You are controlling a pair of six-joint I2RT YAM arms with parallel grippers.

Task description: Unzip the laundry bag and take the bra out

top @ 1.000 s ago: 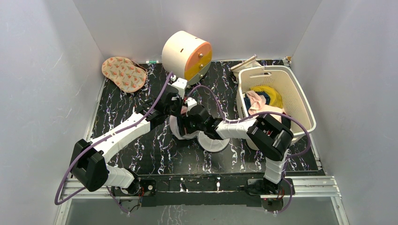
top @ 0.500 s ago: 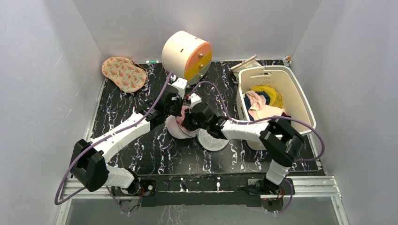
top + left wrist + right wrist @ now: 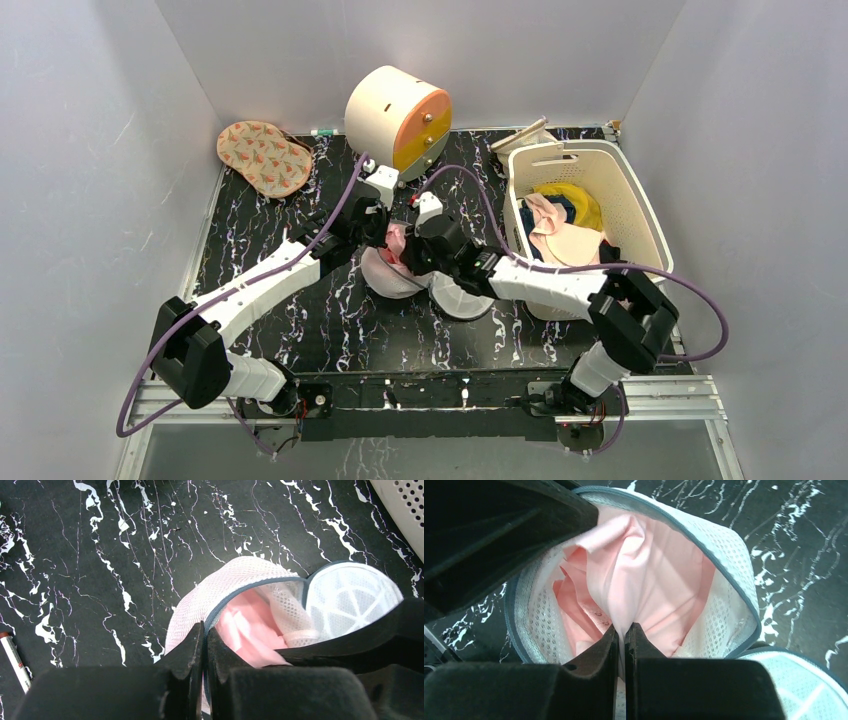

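Note:
The white mesh laundry bag (image 3: 385,278) lies open mid-table, its second half (image 3: 462,297) folded out to the right. In the left wrist view my left gripper (image 3: 205,632) is shut on the bag's grey zipper rim (image 3: 235,600), with the mesh bag (image 3: 210,592) spread ahead of it. The pale pink bra (image 3: 644,565) sits inside the open bag (image 3: 729,550). My right gripper (image 3: 621,632) is shut on a fold of the bra. In the top view both grippers, left (image 3: 385,235) and right (image 3: 408,252), meet over the bag, and a bit of the bra (image 3: 396,238) shows between them.
A cream slotted basket (image 3: 640,215) with yellow, blue and pink clothes stands at right. A cream-and-orange cylindrical cabinet (image 3: 395,115) stands at the back. A patterned pad (image 3: 263,155) lies back left. A pen (image 3: 15,662) lies on the black marbled table (image 3: 270,320).
My right arm has stretched out and its gripper has moved back and up toward the left gripper, closing on the pink bra inside the open bag. The left arm has held still.

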